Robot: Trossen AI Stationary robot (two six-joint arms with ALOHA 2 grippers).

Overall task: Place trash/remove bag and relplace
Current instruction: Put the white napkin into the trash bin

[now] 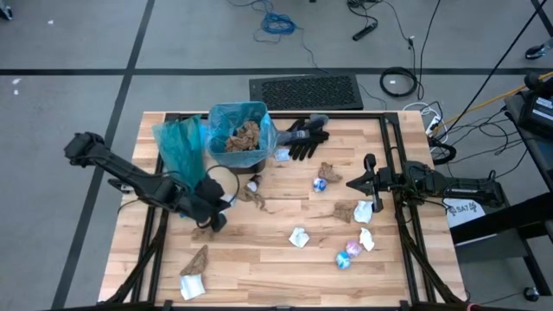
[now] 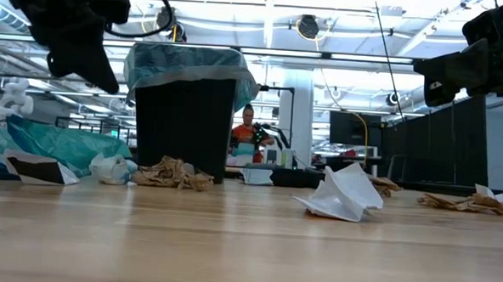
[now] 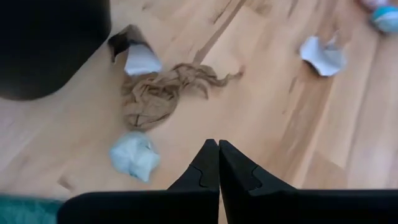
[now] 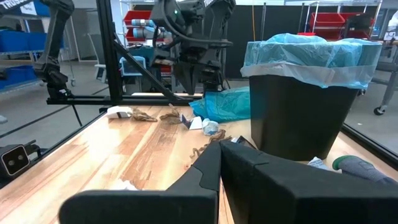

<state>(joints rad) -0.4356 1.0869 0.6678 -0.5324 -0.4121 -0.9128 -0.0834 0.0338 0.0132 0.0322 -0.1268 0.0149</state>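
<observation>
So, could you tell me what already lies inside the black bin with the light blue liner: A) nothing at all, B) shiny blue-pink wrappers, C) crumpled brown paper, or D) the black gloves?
C: the high view looks down into the black bin with the light blue liner and shows crumpled brown paper inside, while the black gloves lie on the table beside it.

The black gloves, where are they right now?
In the high view the black gloves lie at the table's far edge, just right of the lined trash bin.
</observation>
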